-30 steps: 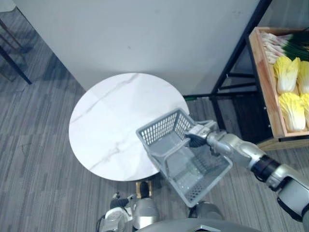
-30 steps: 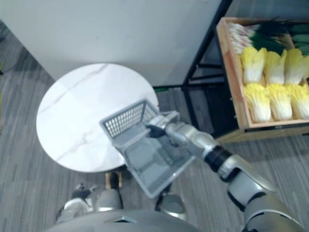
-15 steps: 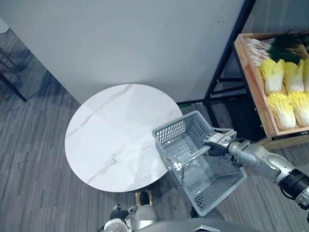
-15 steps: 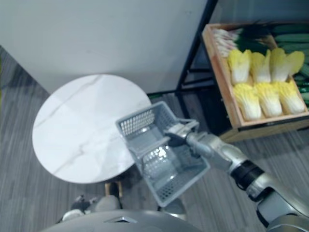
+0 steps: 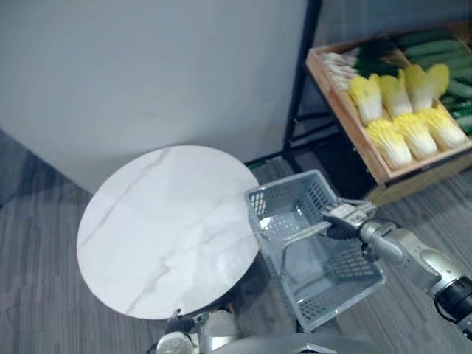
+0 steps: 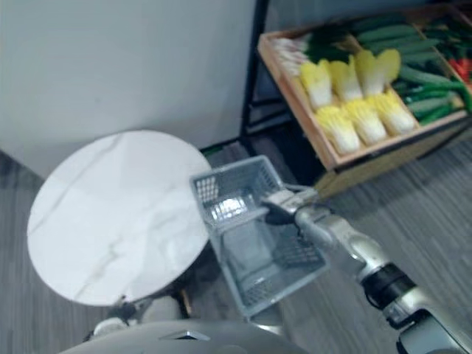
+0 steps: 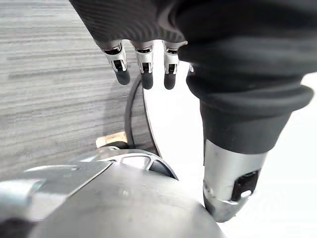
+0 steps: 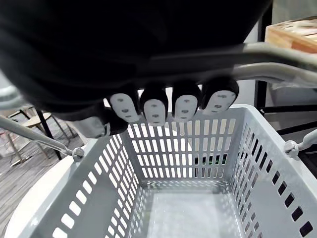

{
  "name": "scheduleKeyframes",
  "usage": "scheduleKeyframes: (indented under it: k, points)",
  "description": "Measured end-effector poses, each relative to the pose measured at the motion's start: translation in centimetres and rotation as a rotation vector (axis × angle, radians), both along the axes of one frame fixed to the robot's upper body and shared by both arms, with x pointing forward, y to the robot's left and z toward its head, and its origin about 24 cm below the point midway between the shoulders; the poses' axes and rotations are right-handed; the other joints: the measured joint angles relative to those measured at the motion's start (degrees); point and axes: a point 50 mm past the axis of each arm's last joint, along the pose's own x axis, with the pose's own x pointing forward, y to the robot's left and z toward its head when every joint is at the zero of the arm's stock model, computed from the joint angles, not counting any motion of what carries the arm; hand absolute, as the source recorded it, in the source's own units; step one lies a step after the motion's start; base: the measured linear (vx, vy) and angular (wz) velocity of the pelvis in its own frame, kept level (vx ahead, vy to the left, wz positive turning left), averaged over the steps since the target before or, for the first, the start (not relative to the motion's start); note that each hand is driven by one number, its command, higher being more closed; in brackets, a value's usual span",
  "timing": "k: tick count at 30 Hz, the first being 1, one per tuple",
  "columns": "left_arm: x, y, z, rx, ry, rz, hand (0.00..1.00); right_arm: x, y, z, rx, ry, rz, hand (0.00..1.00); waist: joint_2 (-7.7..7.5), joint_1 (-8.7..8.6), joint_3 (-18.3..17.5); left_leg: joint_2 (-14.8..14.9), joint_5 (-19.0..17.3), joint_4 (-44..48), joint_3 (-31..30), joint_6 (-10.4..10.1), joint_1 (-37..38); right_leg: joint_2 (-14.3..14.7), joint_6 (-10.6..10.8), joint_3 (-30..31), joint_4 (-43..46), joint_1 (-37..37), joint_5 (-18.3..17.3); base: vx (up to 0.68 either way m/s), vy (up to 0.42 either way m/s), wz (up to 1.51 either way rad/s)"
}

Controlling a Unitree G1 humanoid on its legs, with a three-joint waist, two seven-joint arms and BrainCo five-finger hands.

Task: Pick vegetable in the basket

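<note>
Now, basket handle (image 5: 297,234) in right hand (image 5: 345,219).

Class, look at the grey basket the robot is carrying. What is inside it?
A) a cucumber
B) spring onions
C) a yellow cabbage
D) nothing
D: the basket hanging from the right hand has a bare bottom, and the cabbages lie in the wooden crate.

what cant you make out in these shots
Red vegetables in the wooden crate: cut off by the right eye view's edge, too small to name.
Right hand: palm hidden by its dark cover in the right wrist view; fingers curl over the handle of the basket.
Table: base hidden under its top.
Left hand: palm behind its cover, left wrist view.
</note>
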Motion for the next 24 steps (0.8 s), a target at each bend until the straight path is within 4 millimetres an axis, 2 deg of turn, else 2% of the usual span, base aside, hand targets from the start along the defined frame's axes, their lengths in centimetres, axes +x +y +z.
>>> scheduleKeyframes:
  k: [1,2,3,4,5,7,10,12,13,14,16,17,19,20,21,22,23,24]
  points:
    - [0.3,-0.2,0.0,0.006,0.013,-0.046,0.00,0.2,0.4,0.3,0.018,-0.015,-0.003,1.00,1.85,0.28,0.64,0.38,0.17,-4.76,2.69,2.56,1.72,-0.48,-3.46,-6.46,-1.64,1.23,-2.79,-0.13,0.154,-1.26]
    - [0.7,-0.4,-0.1,0.001,0.013,-0.050,0.00,0.3,0.9,0.5,0.038,-0.029,0.004,1.00,2.48,0.93,1.94,2.10,1.28,-5.91,6.47,3.05,3.49,-1.61,-7.36,-13.43,11.08,-1.12,-3.42,-0.15,0.200,-1.33]
    - [0.7,-0.5,-0.1,0.001,0.013,-0.050,0.00,0.3,1.0,0.5,0.041,-0.027,0.006,1.00,2.37,0.96,2.01,2.49,1.21,-5.46,7.81,3.15,3.95,-2.52,-8.56,-16.36,17.75,-1.55,-4.23,-0.03,0.190,-1.12]
    - [0.6,-0.1,0.0,0.010,0.017,-0.052,0.00,0.3,1.0,0.4,0.044,-0.023,0.010,1.00,2.23,0.94,2.00,2.99,0.78,-4.42,10.71,3.79,4.65,-5.39,-10.78,-20.97,28.00,-0.04,-5.83,0.00,0.192,-1.00]
    - [0.7,-0.1,0.0,0.013,0.019,-0.068,0.00,0.6,1.3,0.6,0.047,-0.034,0.023,1.00,1.24,1.19,1.35,3.10,0.69,-3.35,13.71,3.94,5.19,-7.46,-12.04,-23.86,32.19,2.13,-8.57,0.01,0.157,-1.06]
    - [0.9,-0.1,0.1,0.015,0.016,-0.077,0.00,1.6,2.2,1.8,0.041,-0.085,0.062,1.00,0.79,1.87,1.03,4.71,0.14,-1.62,18.92,4.82,5.46,-8.59,-13.14,-25.77,33.91,2.02,-9.33,-0.08,0.042,-1.26]
    - [0.4,-0.1,0.0,0.013,0.030,-0.073,0.00,2.0,3.2,2.0,0.024,-0.116,0.088,1.00,1.69,2.29,-0.45,8.40,0.28,-0.89,27.95,4.56,5.92,-11.06,-13.10,-26.85,37.39,1.95,-9.32,-0.08,-0.017,-1.05]
    - [-0.5,0.0,-0.1,0.016,0.045,-0.056,0.00,2.0,3.9,1.6,0.007,-0.113,0.118,1.00,0.99,2.68,-1.98,10.40,1.09,0.21,33.56,3.28,5.98,-13.02,-11.52,-26.98,33.76,1.97,-7.41,-0.03,-0.171,-1.24]
    - [-0.4,0.3,-0.1,0.018,0.046,-0.037,0.00,2.2,4.9,1.7,0.005,-0.121,0.147,1.00,0.63,3.14,-2.58,12.29,1.90,2.18,35.58,3.04,5.84,-9.56,-8.80,-26.83,28.02,1.83,-6.81,-0.11,-0.398,-1.81]
    - [-0.9,-0.8,-0.5,-0.012,0.061,-0.028,0.00,2.2,5.3,1.7,-0.015,-0.133,0.172,1.00,2.53,3.58,-3.52,13.73,4.29,0.26,36.25,3.44,5.55,-5.21,-7.38,-26.50,20.47,2.05,-5.51,-0.11,-0.356,-1.93]
    - [-1.4,-1.1,-0.7,-0.022,0.079,-0.026,0.00,2.2,5.4,2.0,-0.004,-0.157,0.175,1.00,3.09,3.53,-3.96,14.89,7.16,-0.91,38.80,2.16,6.02,-2.05,-7.21,-27.05,12.07,2.89,-5.18,-0.13,-0.340,-1.58]
    - [-1.1,-1.2,-0.7,-0.024,0.075,-0.026,0.00,2.1,5.1,1.9,-0.011,-0.156,0.166,1.00,3.88,2.58,-4.00,15.53,8.71,-0.67,40.62,0.56,7.14,0.56,-6.54,-26.36,7.47,3.65,-4.72,-0.12,-0.375,-1.24]
    - [-0.9,-1.4,-0.7,-0.029,0.072,-0.028,0.00,1.8,4.6,1.2,-0.019,-0.132,0.150,1.00,4.72,1.06,-3.92,17.60,9.86,1.12,40.30,0.73,8.60,3.12,-6.10,-26.29,2.74,7.25,-4.41,-0.07,-0.280,-0.56]
    - [-0.8,-1.3,-0.7,-0.028,0.067,-0.034,0.00,1.1,3.8,0.5,-0.030,-0.106,0.129,1.00,5.27,-0.41,-3.99,20.57,11.42,4.44,38.35,0.52,9.35,5.21,-6.11,-26.23,-0.23,10.66,-4.38,-0.05,-0.251,-0.16]
    - [-0.8,-1.3,-0.6,-0.027,0.066,-0.034,0.00,0.9,3.4,0.4,-0.037,-0.100,0.125,1.00,5.46,-0.69,-4.06,21.54,12.25,5.59,37.52,-0.07,9.60,5.84,-6.25,-25.76,-0.85,11.40,-4.31,-0.07,-0.252,-0.34]
    - [-0.7,-1.3,-0.6,-0.027,0.063,-0.034,0.00,0.6,2.9,0.3,-0.044,-0.097,0.117,1.00,5.79,-0.63,-4.26,23.27,14.49,8.00,35.45,-1.04,9.91,7.01,-6.75,-23.97,-1.79,11.88,-4.03,-0.04,-0.128,-0.50]
    - [-0.7,-1.3,-0.6,-0.027,0.063,-0.033,0.00,0.5,2.8,0.4,-0.046,-0.099,0.115,1.00,5.86,-0.57,-4.19,24.02,15.77,9.46,33.84,-1.09,10.09,7.39,-7.22,-22.85,-2.16,11.90,-3.72,-0.05,-0.149,-0.96]
    - [-0.8,-1.2,-0.6,-0.025,0.064,-0.030,0.00,0.5,2.9,0.4,-0.043,-0.100,0.117,1.00,5.60,0.12,-3.74,24.64,17.59,12.80,27.10,-1.23,8.33,7.89,-7.92,-19.35,-2.89,12.12,-3.26,-0.05,-0.100,-1.08]
